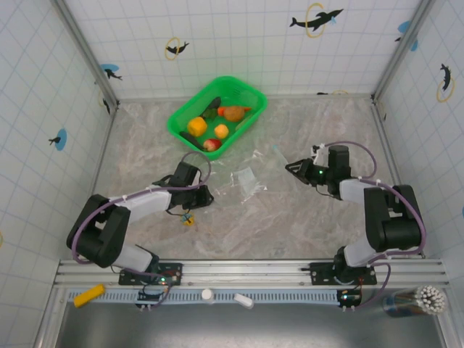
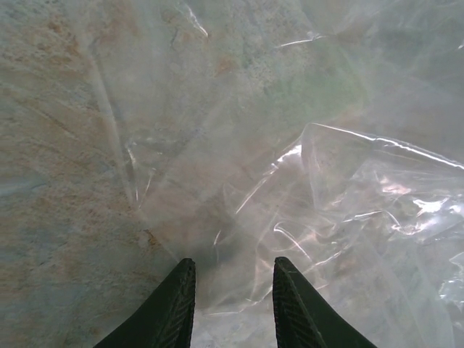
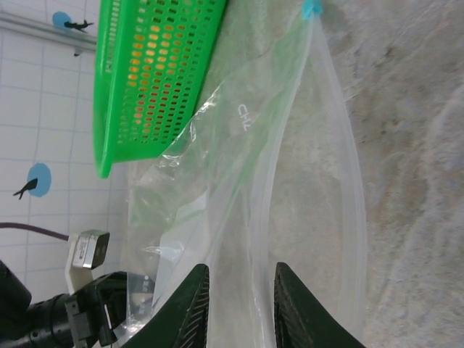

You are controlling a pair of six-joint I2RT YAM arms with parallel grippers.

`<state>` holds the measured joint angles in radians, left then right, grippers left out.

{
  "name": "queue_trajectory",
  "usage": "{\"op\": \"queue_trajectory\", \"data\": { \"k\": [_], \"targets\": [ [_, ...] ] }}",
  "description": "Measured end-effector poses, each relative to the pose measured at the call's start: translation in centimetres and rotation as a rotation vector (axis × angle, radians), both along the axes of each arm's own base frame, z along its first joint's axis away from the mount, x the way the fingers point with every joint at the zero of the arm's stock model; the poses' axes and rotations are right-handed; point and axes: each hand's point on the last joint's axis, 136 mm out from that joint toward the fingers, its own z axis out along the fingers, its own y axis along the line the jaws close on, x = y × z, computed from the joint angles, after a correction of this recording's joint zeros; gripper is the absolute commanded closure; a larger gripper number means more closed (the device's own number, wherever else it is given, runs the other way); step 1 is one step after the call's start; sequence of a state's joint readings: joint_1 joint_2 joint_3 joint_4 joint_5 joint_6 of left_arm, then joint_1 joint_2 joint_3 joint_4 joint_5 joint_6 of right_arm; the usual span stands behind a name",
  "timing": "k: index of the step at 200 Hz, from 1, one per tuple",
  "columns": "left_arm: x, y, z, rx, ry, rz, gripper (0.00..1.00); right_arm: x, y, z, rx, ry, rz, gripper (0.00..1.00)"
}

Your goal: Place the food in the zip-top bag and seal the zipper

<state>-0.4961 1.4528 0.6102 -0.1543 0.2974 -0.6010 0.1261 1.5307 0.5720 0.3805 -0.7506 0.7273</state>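
Zip-top bag: The zip-top bag (image 1: 245, 181) lies flat in the middle of the table, between my two arms. It is clear and crinkly, and I see nothing inside it.
Zipper: The zipper (image 3: 354, 196) is not shut. Its two strips stand apart, so the mouth is open. The little blue tab (image 3: 312, 9) sits at the far end.
Food: The food (image 1: 221, 130) is all in the green basket (image 1: 176, 118), just behind the bag. I see orange, yellow, red and dark green pieces.
Left gripper: My left gripper (image 2: 233, 272) is at the bag's left edge. Its jaws are a little apart, with plastic between them. It does not pinch the bag.
Right gripper: My right gripper (image 3: 241, 275) is at the bag's mouth. Its jaws are narrow, and the rim runs down between them. I cannot tell if they touch it.
Done: I think nothing is done yet.
Left to do: Every piece of food must go in, and then the zipper must be pressed shut.
Table: The table (image 1: 145, 145) looks like pale marble stone. A tiny yellow-blue trinket (image 1: 188, 220) lies near my left arm.
Room: White tiled walls (image 1: 239, 43) stand around it, with dolphin stickers (image 1: 317, 19) on them.
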Motion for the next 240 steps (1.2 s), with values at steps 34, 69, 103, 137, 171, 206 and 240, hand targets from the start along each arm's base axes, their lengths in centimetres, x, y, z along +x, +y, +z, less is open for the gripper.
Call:
{"op": "queue_trajectory", "data": {
  "k": [34,69,103,137,171,206,240],
  "targets": [
    [0.0,0.5,0.5,0.017,-0.014,0.009,0.69,-0.7,1.4,2.0,0.025,-0.049,0.045,0.79],
    [0.1,0.6,1.3,0.016,-0.041,0.016,0.69,-0.6,1.5,5.0,0.109,-0.108,0.026,0.81],
    [0.2,0.8,1.8,0.018,-0.057,0.021,0.68,-1.4,2.9,5.6,0.142,-0.093,0.071,0.69],
    [0.2,0.8,2.6,0.005,-0.081,0.023,0.67,-2.3,3.9,4.6,0.140,-0.050,0.111,0.67],
    [-0.2,1.2,2.3,0.015,-0.082,0.028,0.67,-2.2,3.9,3.6,0.146,-0.006,0.099,0.78],
    [-0.6,1.5,1.8,0.025,-0.073,0.030,0.68,-2.0,3.8,2.5,0.149,0.037,0.078,1.00],
    [-0.5,1.9,2.6,0.037,-0.094,0.039,0.60,-2.0,3.3,1.4,0.089,0.049,0.054,1.00]
  ]
}}
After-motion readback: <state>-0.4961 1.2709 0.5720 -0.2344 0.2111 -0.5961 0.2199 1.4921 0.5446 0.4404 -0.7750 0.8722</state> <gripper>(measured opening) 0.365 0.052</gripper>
